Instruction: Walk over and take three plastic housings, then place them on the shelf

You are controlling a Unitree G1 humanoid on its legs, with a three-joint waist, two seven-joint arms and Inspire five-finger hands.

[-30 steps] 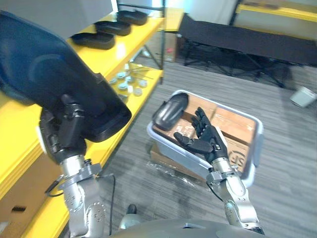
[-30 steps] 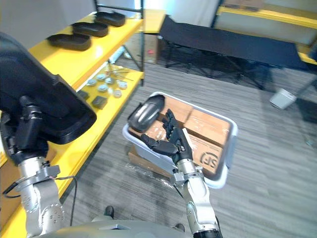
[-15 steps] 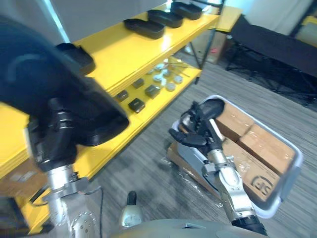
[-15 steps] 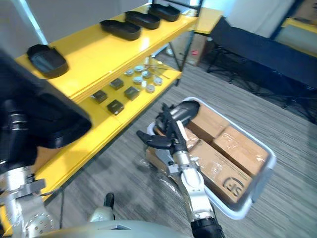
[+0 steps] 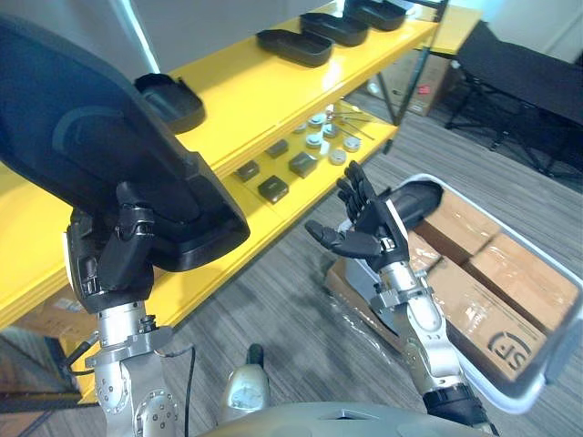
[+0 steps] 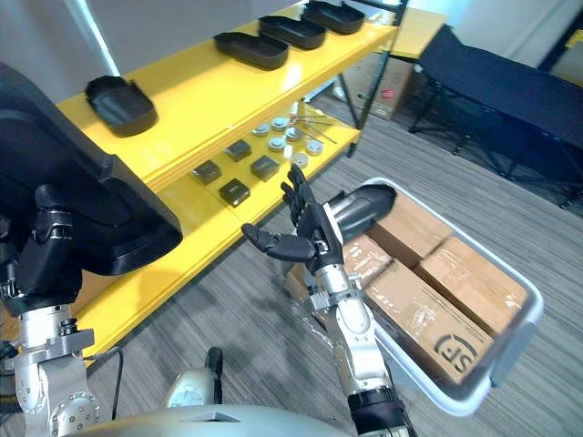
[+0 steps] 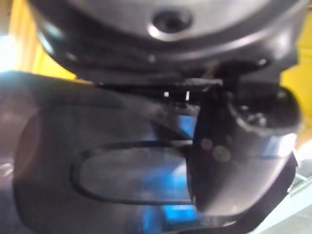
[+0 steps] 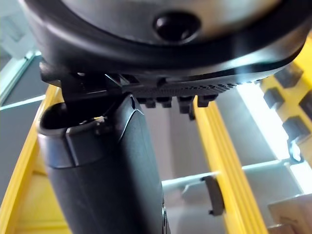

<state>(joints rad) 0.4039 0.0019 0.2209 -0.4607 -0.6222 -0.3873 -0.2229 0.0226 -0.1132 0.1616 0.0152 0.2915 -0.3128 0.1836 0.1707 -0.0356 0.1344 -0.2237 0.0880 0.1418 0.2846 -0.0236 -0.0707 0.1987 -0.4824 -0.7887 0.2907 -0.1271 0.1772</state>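
Note:
My left hand [image 5: 118, 259] is shut on a big black plastic housing [image 5: 82, 155], held high in front of the yellow shelf [image 5: 246, 91]. In the left wrist view its thumb [image 7: 234, 161] lies curled across the housing [image 7: 97, 165]. My right hand [image 6: 310, 232] is open with fingers spread upward and holds nothing. It hangs just in front of another dark housing [image 6: 360, 208] that leans on the rim of the white bin [image 6: 510, 350]. Several more housings lie on the shelf's top board, the nearest [image 6: 118, 100] apart from the others [image 6: 250, 50].
Cardboard boxes [image 5: 496, 309] fill the white bin on the grey floor. Small dark blocks [image 5: 273, 188] and round parts [image 5: 319, 141] lie on the lower shelf board. A black folding cot [image 6: 510, 91] stands at the back right. The right wrist view shows yellow shelf rails [image 8: 214, 141].
The camera has swung towards the shelf. My right hand has lifted, its fingers still spread, in front of the bin's housing. The left hand still holds its housing.

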